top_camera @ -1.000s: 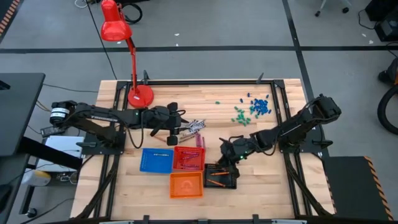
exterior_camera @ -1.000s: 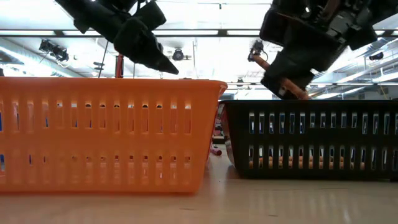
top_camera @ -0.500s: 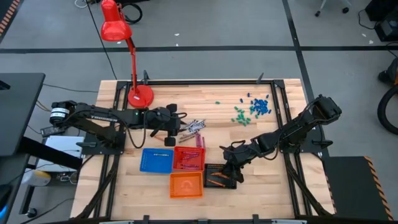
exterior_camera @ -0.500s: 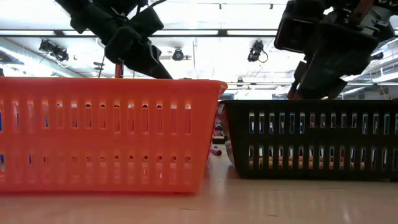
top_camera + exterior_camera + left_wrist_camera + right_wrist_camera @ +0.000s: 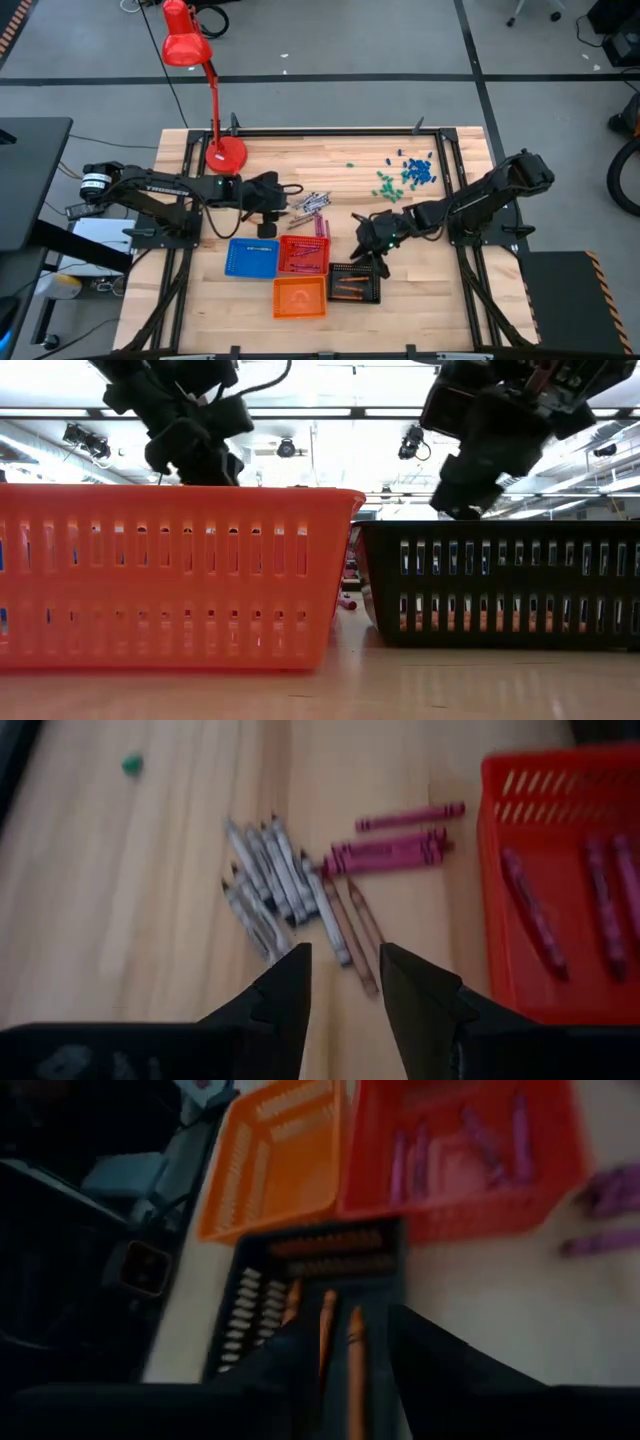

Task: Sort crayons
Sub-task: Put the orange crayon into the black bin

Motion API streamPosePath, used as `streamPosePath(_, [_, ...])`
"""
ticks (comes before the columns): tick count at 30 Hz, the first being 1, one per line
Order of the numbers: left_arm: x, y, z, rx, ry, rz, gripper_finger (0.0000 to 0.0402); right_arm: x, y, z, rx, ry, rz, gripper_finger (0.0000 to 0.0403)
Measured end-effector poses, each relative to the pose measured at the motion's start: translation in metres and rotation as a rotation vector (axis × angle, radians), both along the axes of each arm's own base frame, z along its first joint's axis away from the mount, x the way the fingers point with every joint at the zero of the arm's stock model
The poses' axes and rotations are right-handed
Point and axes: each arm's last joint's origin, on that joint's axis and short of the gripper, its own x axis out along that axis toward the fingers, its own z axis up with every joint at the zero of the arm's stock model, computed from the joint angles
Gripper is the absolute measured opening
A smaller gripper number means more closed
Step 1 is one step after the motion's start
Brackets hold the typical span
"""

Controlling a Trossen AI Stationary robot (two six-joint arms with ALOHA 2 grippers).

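Loose crayons lie on the wood at mid-table: grey-silver ones (image 5: 265,880), magenta ones (image 5: 390,850) and two brownish ones (image 5: 355,925). My left gripper (image 5: 345,955) stands open just above them, pointing slantwise down, with nothing between its fingers. In the high view it (image 5: 288,208) is left of that pile (image 5: 312,203). My right gripper (image 5: 350,1335) is open above the far end of the black tray (image 5: 355,284), where orange crayons (image 5: 325,1315) lie on the tray floor. Magenta crayons (image 5: 470,1135) lie in the red tray (image 5: 303,254).
A blue tray (image 5: 252,256) stands left of the red one, and an orange tray (image 5: 300,297) stands nearer the front edge. A red desk lamp (image 5: 208,100) rises at the far left. Small green and blue bits (image 5: 405,175) are scattered at the far right.
My right gripper held an orange crayon over the black tray, dipped toward the near edge, let the crayon go, and has drawn back toward the far edge without it. My left gripper has tipped its fingers downward over the loose crayons, staying open.
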Motion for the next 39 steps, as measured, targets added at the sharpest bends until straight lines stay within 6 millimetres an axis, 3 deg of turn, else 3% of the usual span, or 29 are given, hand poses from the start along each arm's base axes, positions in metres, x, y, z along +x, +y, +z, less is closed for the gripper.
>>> streamPosePath(12, [-0.02, -0.003, -0.023, -0.042, 0.326, 0.025, 0.0133, -0.002, -0.026, 0.03, -0.442, -0.253, -0.091, 0.0123])
streamPosePath(22, [-0.028, -0.004, -0.037, -0.054, 0.473, 0.036, 0.0133, 0.005, -0.03, 0.027, -0.531, -0.304, -0.058, 0.0123])
streamPosePath(30, [-0.034, -0.004, -0.063, -0.055, 0.553, 0.032, 0.0133, 0.008, -0.039, 0.03, -0.536, -0.337, -0.069, 0.0123])
streamPosePath(39, [-0.04, -0.004, -0.077, -0.061, 0.528, 0.038, 0.0119, 0.009, -0.041, 0.029, -0.529, -0.339, -0.051, 0.0123])
